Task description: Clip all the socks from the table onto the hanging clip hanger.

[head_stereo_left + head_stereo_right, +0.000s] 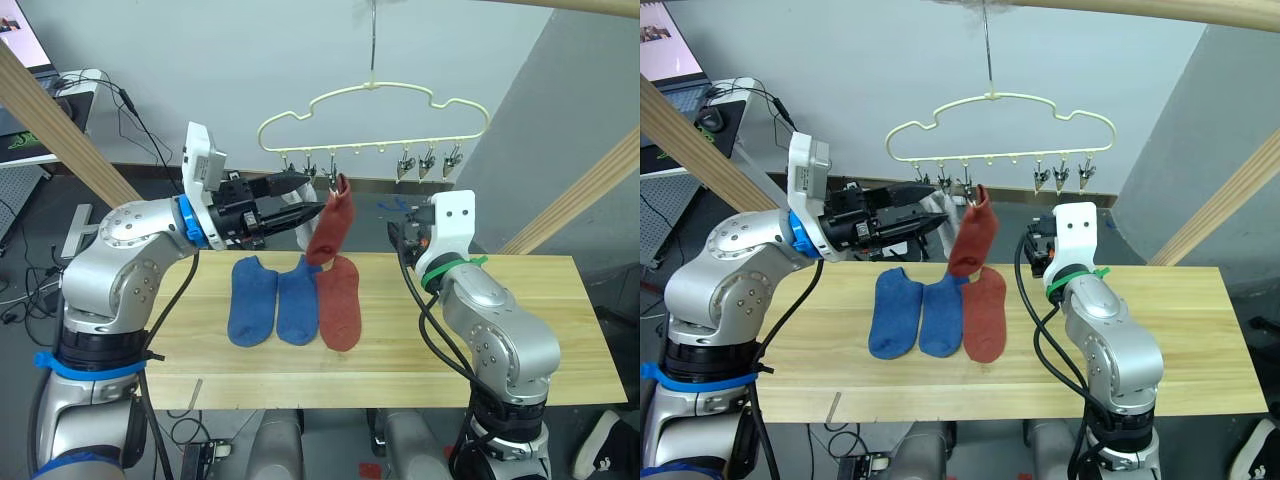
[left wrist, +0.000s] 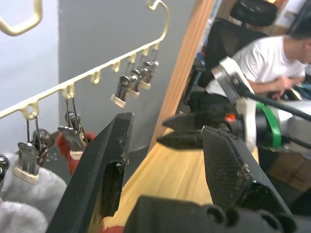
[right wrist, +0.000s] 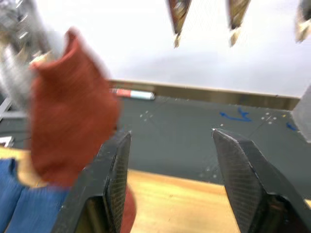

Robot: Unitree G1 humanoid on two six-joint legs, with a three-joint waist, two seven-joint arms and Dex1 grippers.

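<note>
Three socks point(image 1: 295, 300) lying lengthwise on the table point(image 1: 520, 330), just left of the right gripper point(image 1: 400, 232), gaping and empty, nearer than the left gripper point(image 1: 305, 200), likewise gaping, beside a red sock point(image 1: 330, 232) hanging from the clip hanger point(image 1: 375, 120).

**Stuff you can't really make out here**

The hanging red sock point(image 3: 68, 111) is a blur in the right wrist view, and the clips point(image 3: 177, 17) get chopped by the edge. Grey socks point(image 2: 22, 204) barely peek in, cut off.

Lab, laptop point(image 1: 25, 45), loose cables point(image 1: 135, 125), office chair point(image 2: 252, 14)
</note>
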